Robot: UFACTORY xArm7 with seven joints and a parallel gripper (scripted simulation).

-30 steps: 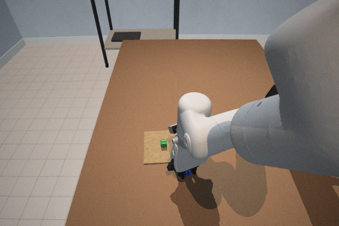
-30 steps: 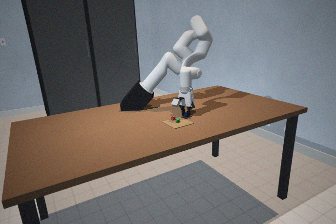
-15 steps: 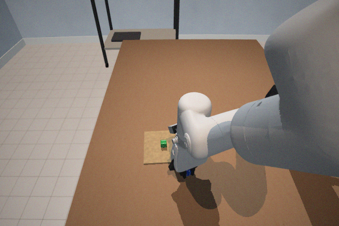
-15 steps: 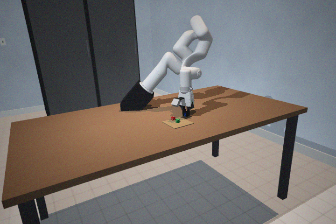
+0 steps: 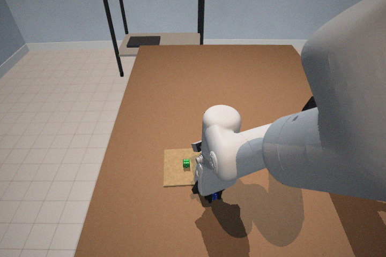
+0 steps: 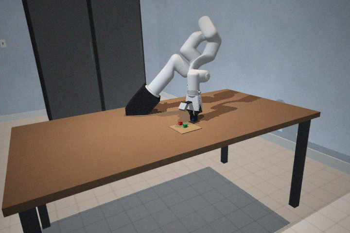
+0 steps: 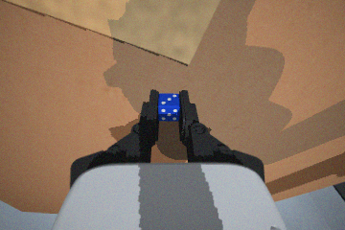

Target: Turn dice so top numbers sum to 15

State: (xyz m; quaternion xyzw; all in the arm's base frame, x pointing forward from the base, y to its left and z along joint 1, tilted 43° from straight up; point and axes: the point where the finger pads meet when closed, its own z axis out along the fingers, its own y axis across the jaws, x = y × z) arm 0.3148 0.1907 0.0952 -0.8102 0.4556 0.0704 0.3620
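Note:
My gripper [image 5: 214,196] [image 6: 193,120] [image 7: 169,102] points down and is shut on the blue die [image 7: 169,112], with a black finger against each side. The blue die is beside the mat [image 5: 172,178] [image 6: 182,132] [image 7: 156,29], off its near corner; whether it touches the table is hard to tell. The wrist view shows three pips on one face and five on another. A green die [image 5: 185,163] [image 6: 184,125] lies flat on the mat, six pips on top. A red die [image 6: 180,123] sits on the mat close to it; its pips are unclear, and the arm hides it in the top view.
The wooden table [image 5: 132,205] [image 6: 84,153] bears the arm's black base [image 6: 141,104] behind the mat. The arm's white links and wrist camera reach over part of the mat. A shelf [image 5: 181,37] stands beyond the table's far edge in the top view.

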